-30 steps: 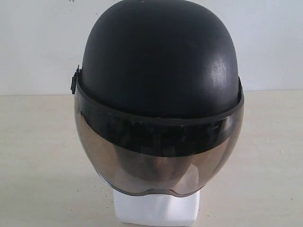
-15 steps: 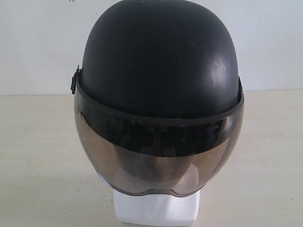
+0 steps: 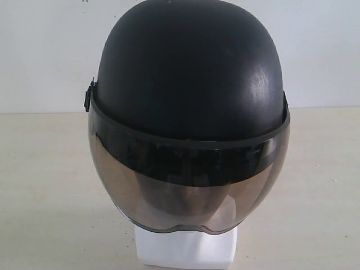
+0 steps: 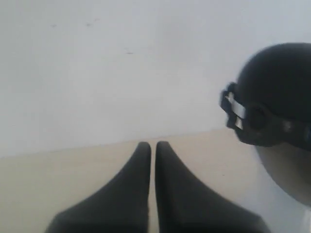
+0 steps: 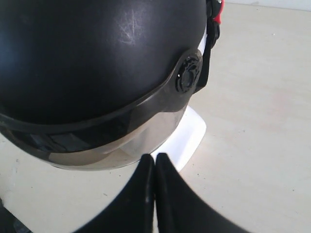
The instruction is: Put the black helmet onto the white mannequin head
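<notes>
**Helmet Seated on Head; Both Claws Closed and Empty**

1. Task item. The black helmet [image 3: 188, 73] sits on the white mannequin head [image 3: 185, 250] at the centre of the table [image 3: 45, 185]. The shell stands upright and level. The smoky visor [image 3: 188, 191] is lowered over the face, and a dim rounded form shows through it. Below the visor's lower edge only the square white neck base is exposed, resting on the table at the near side of the scene. A plain white wall [image 3: 45, 56] stands at the far side.

2. Left gripper [image 4: 153, 145]. The two dark fingers lie together with only a thin slit between them and hold nothing. The claw hangs over bare table, apart from the helmet, and its wrist view shows the helmet's side with the rim and strap fitting [image 4: 243, 114].

3. Right gripper [image 5: 154, 158]. The fingers are pressed together and hold nothing. The fingertips lie close to the visor's lower edge and the white neck base; contact cannot be confirmed. The round visor pivot [image 5: 188, 73] and a red strap part [image 5: 219, 9] show on the helmet's side.
</notes>
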You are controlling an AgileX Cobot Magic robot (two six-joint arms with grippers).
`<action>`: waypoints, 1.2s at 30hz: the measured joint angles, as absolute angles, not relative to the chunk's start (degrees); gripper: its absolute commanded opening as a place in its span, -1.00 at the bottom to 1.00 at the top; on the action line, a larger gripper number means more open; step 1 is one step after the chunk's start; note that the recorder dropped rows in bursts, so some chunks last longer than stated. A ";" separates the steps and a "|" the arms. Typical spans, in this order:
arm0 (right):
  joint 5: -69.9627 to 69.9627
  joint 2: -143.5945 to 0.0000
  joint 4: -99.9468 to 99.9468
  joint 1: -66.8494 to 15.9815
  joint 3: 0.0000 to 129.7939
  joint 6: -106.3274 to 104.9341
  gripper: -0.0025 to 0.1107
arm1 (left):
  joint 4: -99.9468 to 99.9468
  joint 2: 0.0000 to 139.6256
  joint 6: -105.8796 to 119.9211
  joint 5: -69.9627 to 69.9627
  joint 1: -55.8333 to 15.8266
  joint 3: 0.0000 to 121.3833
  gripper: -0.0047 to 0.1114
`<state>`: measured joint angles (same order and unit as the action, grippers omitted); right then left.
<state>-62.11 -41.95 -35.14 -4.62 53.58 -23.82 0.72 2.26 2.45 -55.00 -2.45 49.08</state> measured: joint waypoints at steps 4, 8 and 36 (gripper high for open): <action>-62.20 -41.95 -35.30 -4.62 53.58 -23.82 -0.96 | -9.72 0.00 -15.71 -54.90 -1.97 45.34 -0.84; -62.20 -41.95 -35.38 -4.62 53.58 -23.82 -0.96 | -6.26 0.23 -20.75 -38.70 0.06 32.31 -0.84; -62.20 -41.95 -35.38 -4.62 53.58 -23.82 -0.96 | 6.47 0.13 3.07 -17.74 0.63 0.19 -0.84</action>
<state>-62.20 -41.95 -35.38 -4.62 53.58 -23.82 6.47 0.13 3.07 -17.74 0.63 0.19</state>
